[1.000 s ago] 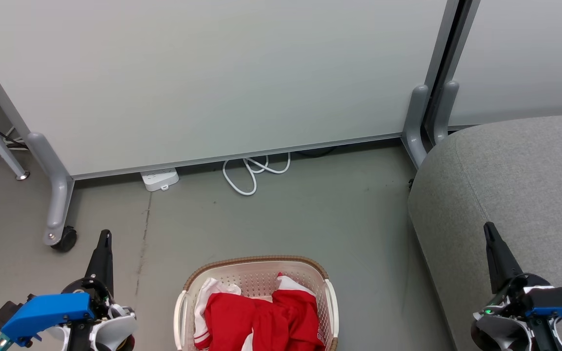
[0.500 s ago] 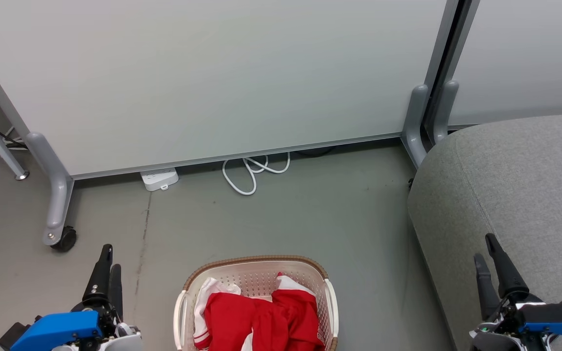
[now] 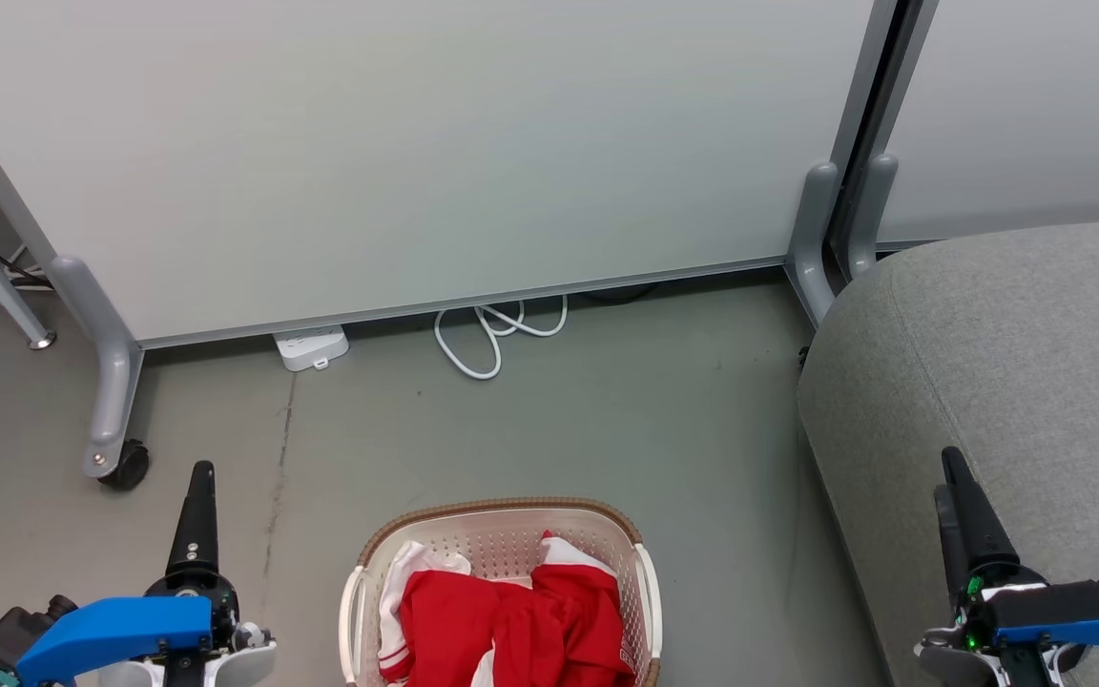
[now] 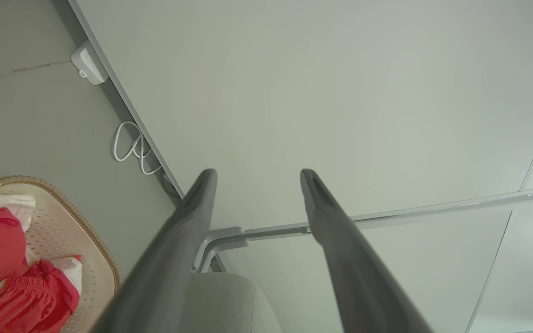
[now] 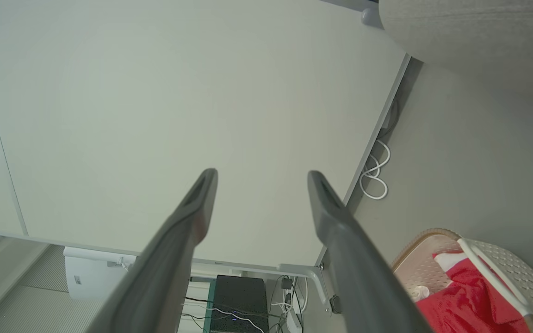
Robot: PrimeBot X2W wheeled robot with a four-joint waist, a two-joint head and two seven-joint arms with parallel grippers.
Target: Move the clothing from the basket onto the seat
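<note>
Finds the soft bright red garment with white panels (image 3: 511,630) bunched inside the cream-white perforated plastic basket with the brown woven-look rim (image 3: 502,504) — down on the grey floor (image 3: 559,420), near and central in the head view, with the near end cut off by the frame. Places the large grey fabric-upholstered seat (image 3: 1017,334) to the right of the basket, parted from it by a strip of floor.

Shows the left gripper (image 3: 200,469) near and left of the basket, long dark fingers pointing far, over bare floor and clear of the rim. Confirms from the left wrist view fingers spread wide with nothing between them — just the pale partition panel (image 3: 416,143) beyond.

Puts the right gripper (image 3: 945,474) near and right, against the seat's rounded near edge; cannot tell whether touching. Shows from the right wrist view fingers likewise spread wide and gripping nothing.

Notes a white looped cable (image 3: 492,339) and a white power strip (image 3: 311,348) on the floor at the foot of the panel, far from the basket.
</note>
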